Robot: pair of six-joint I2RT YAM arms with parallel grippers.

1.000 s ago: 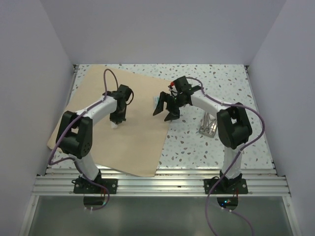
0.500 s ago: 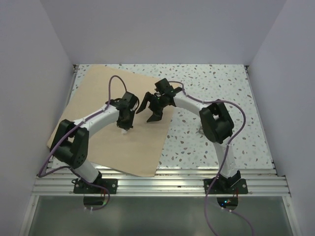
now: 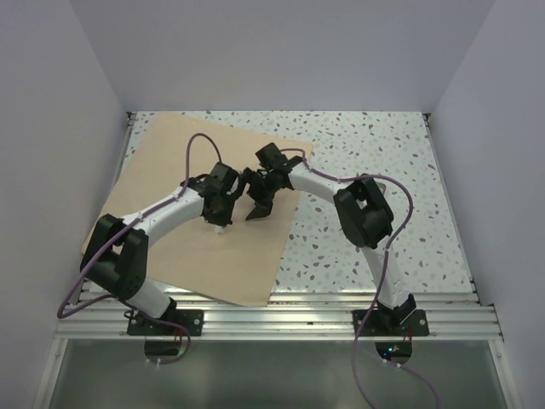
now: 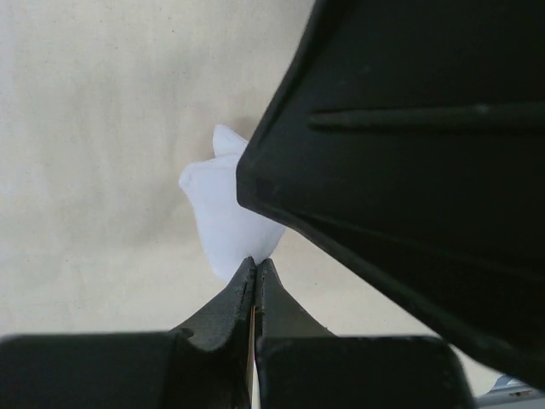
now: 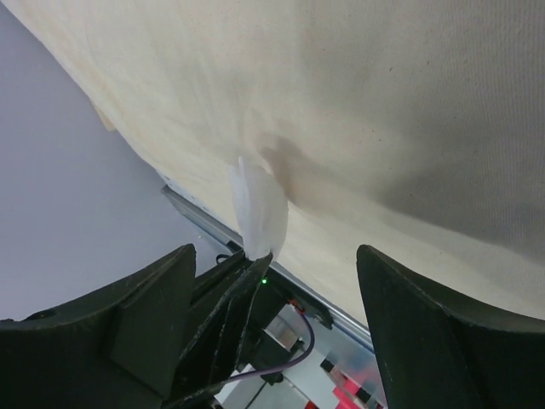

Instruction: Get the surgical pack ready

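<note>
View from above: a tan wrap (image 3: 221,264) lies flat and skewed on the left half of a speckled white tabletop (image 3: 375,136), one corner hanging past the near edge between the two arms' bases. Both arms reach over the wrap and meet near its middle, toward its right edge

The left fingers (image 4: 255,274) are pressed together, pinching the bottom edge of a small piece of white gauze (image 4: 226,226). The gauze sticks out from the tips as a crumpled flap over the wrap, with a soft shadow on the cloth beside it; whether it touches the wrap cannot be told

The right fingers (image 3: 248,203) are spread wide and hold nothing. They sit just beside the left fingers, pointing down at the wrap. From the right wrist, the gauze stands in the gap between the two spread fingers, closer to the one on the left of that view and touching neither. From the left wrist, one black right finger fills the right side of the picture, just beside the gauze and hiding part of it
</note>
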